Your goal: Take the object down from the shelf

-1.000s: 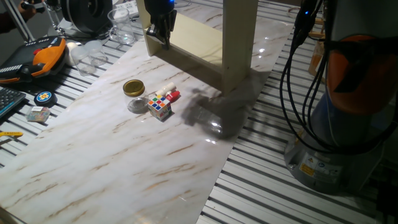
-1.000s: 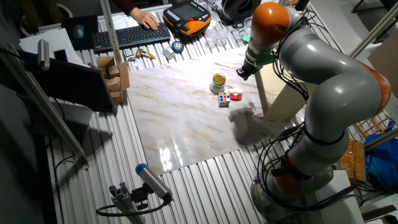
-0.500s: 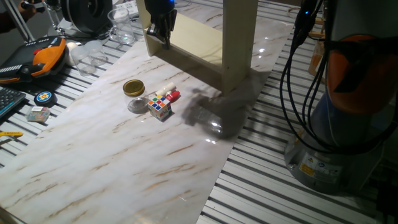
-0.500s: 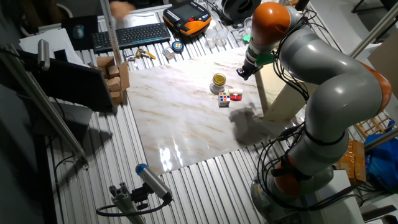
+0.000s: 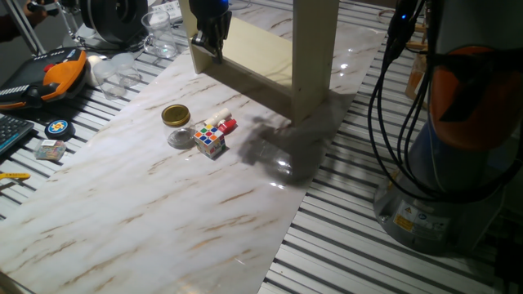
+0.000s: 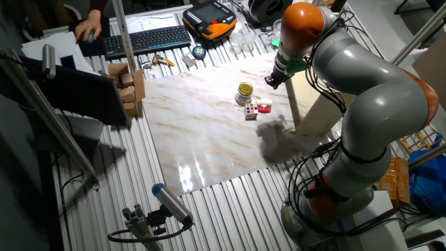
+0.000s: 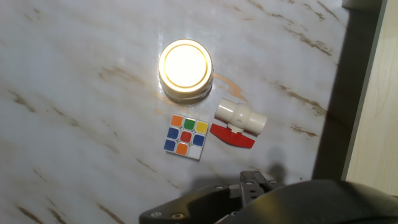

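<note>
Between the earlier pictures and this moment the arm, the gripper and the small items on the table have not shifted. The only change is far from the gripper, at the keyboard [image 6: 146,40]: a person's hand [image 6: 89,25] lay on its right end a second ago, was lifted away half a second ago, and now sits at its left end.

In the hand view, going left to right below the gripper: the Rubik's cube [image 7: 185,136], the gold-lidded glass jar [image 7: 185,70] just behind it, the white pipe valve with a red handle [image 7: 238,121] beside the cube, and then the shelf [image 7: 367,93] along the right edge. Only a dark part of the hand shows at the bottom of that view, but the fingers are closed.

In one fixed view the gripper [image 5: 209,38] hangs high at the shelf's [image 5: 270,57] left upright panel, in front of the shelf's open side. The cream shelf stands upright on the marble tabletop [image 5: 147,212]; its long axis runs from the gripper's side away to the right, with tall side panels at both ends. Cube [image 5: 209,140], jar [image 5: 176,116] and valve [image 5: 222,124] cluster on the table below and in front of the gripper, clear of the shelf.
</note>
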You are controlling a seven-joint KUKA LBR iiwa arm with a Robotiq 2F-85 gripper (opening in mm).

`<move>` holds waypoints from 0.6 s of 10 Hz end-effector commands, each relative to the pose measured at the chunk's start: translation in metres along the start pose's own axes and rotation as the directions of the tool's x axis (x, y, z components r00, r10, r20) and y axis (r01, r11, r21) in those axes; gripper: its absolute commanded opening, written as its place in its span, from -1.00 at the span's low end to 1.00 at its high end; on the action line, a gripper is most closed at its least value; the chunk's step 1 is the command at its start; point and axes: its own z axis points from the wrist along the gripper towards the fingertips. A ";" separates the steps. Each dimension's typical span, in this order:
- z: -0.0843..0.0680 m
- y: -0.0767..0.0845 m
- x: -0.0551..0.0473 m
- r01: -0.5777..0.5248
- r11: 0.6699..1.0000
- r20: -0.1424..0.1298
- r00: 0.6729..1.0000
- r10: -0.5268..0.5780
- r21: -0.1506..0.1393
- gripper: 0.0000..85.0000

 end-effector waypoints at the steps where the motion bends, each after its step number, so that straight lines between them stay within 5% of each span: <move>1: 0.000 0.000 -0.001 0.002 1.000 0.000 1.000 -0.002 0.001 -1.00; 6: -0.002 0.001 -0.001 0.006 1.000 -0.003 1.000 -0.006 -0.003 -1.00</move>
